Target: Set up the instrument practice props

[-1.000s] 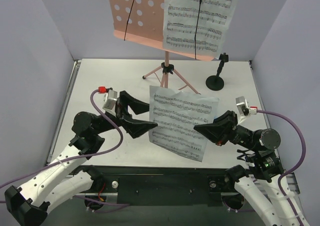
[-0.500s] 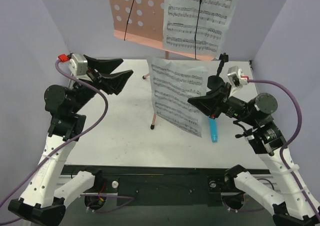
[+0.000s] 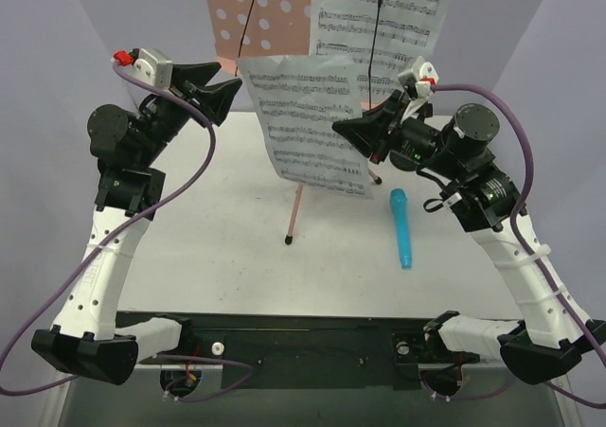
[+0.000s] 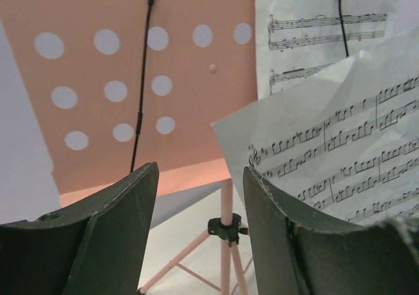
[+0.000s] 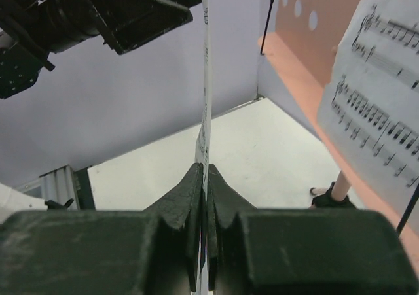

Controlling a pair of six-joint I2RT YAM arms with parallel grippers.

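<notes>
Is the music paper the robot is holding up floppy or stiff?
Probably floppy: the sheet-music page is pinched at one edge by the right hand, and its top edge looks wavy. It likely weighs very little, since that one pinch holds it up. It may tear if tugged; edge-on in the right wrist view it looks very thin.

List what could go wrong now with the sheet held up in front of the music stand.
1. The right gripper pinches the loose page by one edge only, and the left gripper is open beside it, so the paper may sag or slip.
2. The loose page hangs close to the pink stand. It could snag the black wire or knock off the page already on the stand.
</notes>
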